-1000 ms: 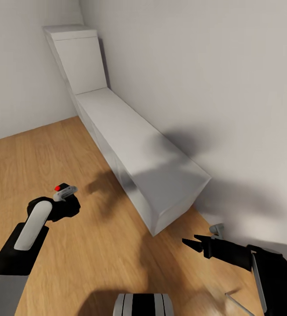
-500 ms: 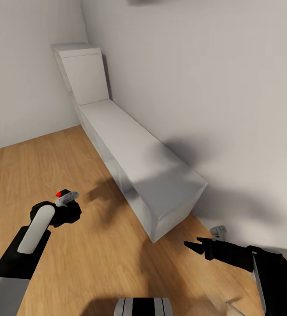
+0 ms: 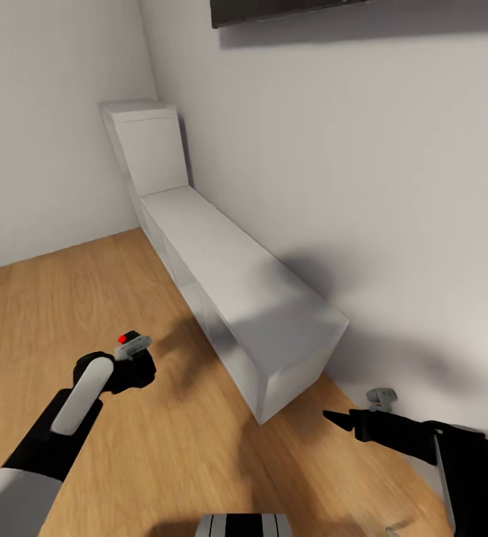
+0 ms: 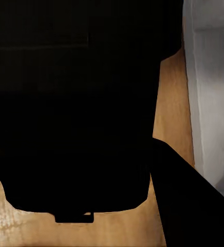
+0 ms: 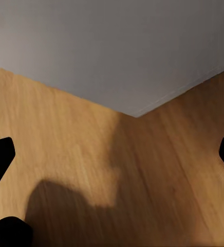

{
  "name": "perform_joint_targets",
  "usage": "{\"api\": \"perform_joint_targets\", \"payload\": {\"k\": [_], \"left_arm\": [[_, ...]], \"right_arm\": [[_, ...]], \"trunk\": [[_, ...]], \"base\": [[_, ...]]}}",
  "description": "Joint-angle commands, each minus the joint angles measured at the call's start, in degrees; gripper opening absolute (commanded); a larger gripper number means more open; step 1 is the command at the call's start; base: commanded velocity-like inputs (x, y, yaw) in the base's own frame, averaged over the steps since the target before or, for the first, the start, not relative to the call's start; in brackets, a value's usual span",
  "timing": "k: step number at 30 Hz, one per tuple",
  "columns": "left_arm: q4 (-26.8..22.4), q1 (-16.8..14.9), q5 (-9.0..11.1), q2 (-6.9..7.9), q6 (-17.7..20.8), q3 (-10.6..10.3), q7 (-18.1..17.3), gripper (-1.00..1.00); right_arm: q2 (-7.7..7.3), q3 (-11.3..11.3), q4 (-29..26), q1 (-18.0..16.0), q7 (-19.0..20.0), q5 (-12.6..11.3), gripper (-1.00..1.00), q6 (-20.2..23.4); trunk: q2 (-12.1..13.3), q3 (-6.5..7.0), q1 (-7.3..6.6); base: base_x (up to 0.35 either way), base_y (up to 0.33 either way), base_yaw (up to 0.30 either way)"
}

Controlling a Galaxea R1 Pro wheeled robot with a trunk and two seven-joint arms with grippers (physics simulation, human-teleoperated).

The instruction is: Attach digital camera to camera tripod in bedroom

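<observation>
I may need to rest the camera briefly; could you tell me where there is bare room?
The long low white cabinet has a bare top, bordered by the wall and a taller white unit. The wood floor between the left gripper and the cabinet is open. The right gripper sits tight near the cabinet's end.

A room in a home: wood plank floor [image 3: 162, 447], pale walls [image 3: 363, 171], a long low white cabinet [image 3: 236, 291] along one wall.

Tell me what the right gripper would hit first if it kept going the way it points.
Probably the low white cabinet: the right gripper aims toward its near corner, with bare wood floor between. Depth is unclear, so it could pass low and meet floor first.
</observation>
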Motion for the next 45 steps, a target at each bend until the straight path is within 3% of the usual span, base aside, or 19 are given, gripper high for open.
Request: {"api": "perform_joint_targets", "payload": {"k": [1,7,45], "left_arm": [[-0.16,-0.03,0.02,0.07,0.22,-0.42,0.24,-1.0],[-0.16,-0.01,-0.03,0.34,-0.13,-1.61,-0.59,-1.0],[0.16,0.0,-0.03,0.03,-0.26,-1.7,-0.74,-1.0]], "right_arm": [[0.01,-0.08,-0.06,-0.05,0.54,0.54,1.0,0.3],[-0.02,0.01,-0.05,-0.05,0.4,0.54,1.0,0.32],[-0.1,0.58,-0.04,-0.05,0.38,0.39,1.0,0.41]], "trunk": [[0.0,0.18,-0.03],[0.08,1.51,-0.19],[0.59,9.93,-1.17]], "base": [[0.0,0.0,0.0],[0.0,0.0,0.0],[0.0,0.0,0.0]]}}
